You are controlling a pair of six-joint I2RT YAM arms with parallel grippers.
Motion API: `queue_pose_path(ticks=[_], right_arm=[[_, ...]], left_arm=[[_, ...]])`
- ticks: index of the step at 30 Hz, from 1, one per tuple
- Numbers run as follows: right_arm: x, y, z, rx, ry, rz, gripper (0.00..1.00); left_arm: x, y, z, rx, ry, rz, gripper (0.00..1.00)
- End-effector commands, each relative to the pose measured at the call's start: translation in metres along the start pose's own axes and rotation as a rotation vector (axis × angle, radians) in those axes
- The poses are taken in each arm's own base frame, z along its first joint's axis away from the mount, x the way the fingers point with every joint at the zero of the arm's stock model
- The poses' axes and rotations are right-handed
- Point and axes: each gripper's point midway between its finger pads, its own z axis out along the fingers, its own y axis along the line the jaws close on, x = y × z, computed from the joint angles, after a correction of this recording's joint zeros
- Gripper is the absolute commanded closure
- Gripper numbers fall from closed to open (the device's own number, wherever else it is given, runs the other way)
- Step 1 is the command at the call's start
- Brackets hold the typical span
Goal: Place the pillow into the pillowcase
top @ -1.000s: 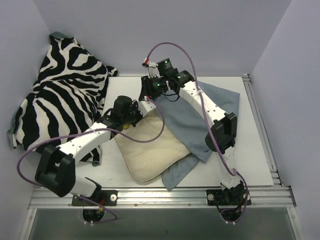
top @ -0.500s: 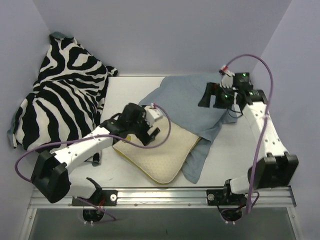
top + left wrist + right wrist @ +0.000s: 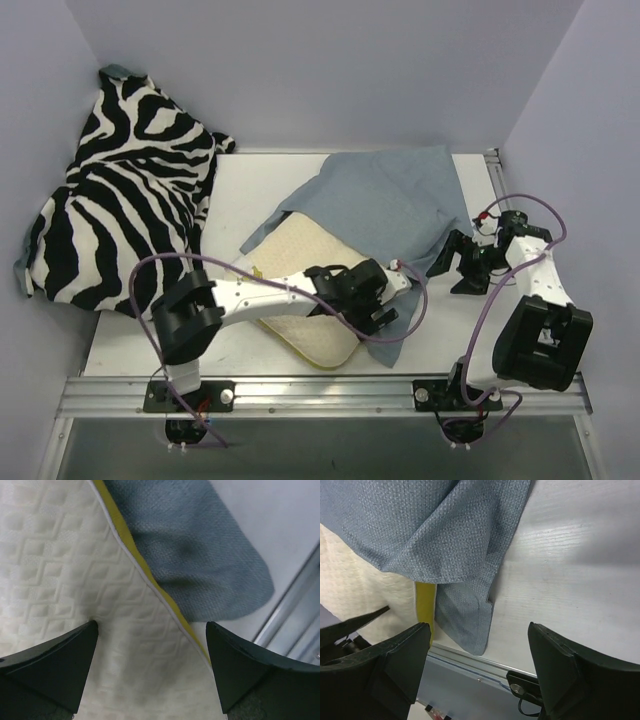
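On the white table the pillow lies partly inside the grey-blue pillowcase, with the left gripper and the right gripper both released.

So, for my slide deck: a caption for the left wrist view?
Open left gripper over the pillow, its yellow edge beside a pillowcase corner.

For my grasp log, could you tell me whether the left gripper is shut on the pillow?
No, the left gripper stands open over the pillow.
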Motion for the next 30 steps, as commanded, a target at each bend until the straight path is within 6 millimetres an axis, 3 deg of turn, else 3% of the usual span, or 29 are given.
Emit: queue_pose_path(ticks=[1, 3, 4, 5, 6, 7, 8, 9, 11, 13, 16, 19, 23, 24, 25, 26, 28, 29, 30], right_arm=[[0.006, 0.009, -0.004, -0.048, 0.025, 0.038, 0.19], [0.009, 0.006, 0.002, -0.044, 0.053, 0.061, 0.17], [0.009, 0.005, 0.005, -0.039, 0.057, 0.07, 0.17], [0.012, 0.001, 0.008, -0.027, 0.074, 0.085, 0.17], [0.012, -0.002, 0.013, -0.018, 0.084, 0.094, 0.17], [0.012, -0.004, 0.016, -0.01, 0.09, 0.097, 0.17], [0.015, -0.007, 0.02, 0.0, 0.1, 0.101, 0.17], [0.011, -0.01, 0.026, 0.01, 0.084, 0.089, 0.17], [0.009, -0.01, 0.036, 0.027, 0.076, 0.08, 0.17], [0.005, -0.011, 0.051, 0.035, 0.073, 0.079, 0.17], [-0.003, -0.007, 0.068, 0.05, 0.068, 0.073, 0.15], [-0.019, 0.001, 0.085, 0.054, 0.034, 0.057, 0.15], [-0.017, 0.005, 0.114, 0.083, 0.087, 0.07, 0.18], [-0.013, 0.003, 0.121, 0.09, 0.114, 0.083, 0.23], [-0.017, 0.005, 0.122, 0.09, 0.099, 0.062, 0.35], [-0.02, 0.016, 0.122, 0.033, 0.099, 0.045, 0.69], [-0.015, 0.034, 0.117, -0.055, 0.144, 0.028, 1.0], [-0.009, 0.052, 0.111, -0.145, 0.175, 0.016, 1.0], [-0.003, 0.066, 0.095, -0.191, 0.17, -0.021, 1.0]], left_arm=[[0.0, 0.021, 0.019, -0.115, 0.039, -0.103, 0.03], [0.008, 0.028, 0.037, -0.142, 0.074, -0.126, 0.03], [0.01, 0.04, 0.041, -0.157, 0.087, -0.152, 0.12], [0.009, 0.041, 0.047, -0.13, 0.094, -0.178, 0.27], [0.004, 0.047, 0.048, -0.123, 0.086, -0.206, 0.66], [-0.004, 0.068, 0.045, -0.121, 0.065, -0.266, 0.8], [-0.018, 0.06, 0.038, -0.018, 0.033, -0.304, 0.98], [-0.044, 0.066, 0.031, 0.026, -0.045, -0.325, 1.0], [-0.079, 0.079, 0.012, 0.104, -0.152, -0.378, 1.0], [-0.117, 0.074, -0.007, 0.201, -0.241, -0.376, 1.0], [-0.141, 0.072, -0.019, 0.267, -0.289, -0.365, 1.0], [-0.152, 0.075, -0.022, 0.288, -0.317, -0.381, 1.0], [-0.164, 0.094, -0.023, 0.294, -0.35, -0.467, 1.0], [-0.165, 0.1, -0.022, 0.282, -0.353, -0.476, 1.0], [-0.168, 0.108, -0.024, 0.267, -0.366, -0.486, 1.0], [-0.173, 0.115, -0.024, 0.244, -0.382, -0.492, 1.0], [-0.181, 0.13, -0.026, 0.203, -0.418, -0.501, 1.0], [-0.185, 0.141, -0.023, 0.171, -0.434, -0.524, 1.0], [-0.203, 0.15, -0.033, 0.148, -0.487, -0.521, 1.0]])
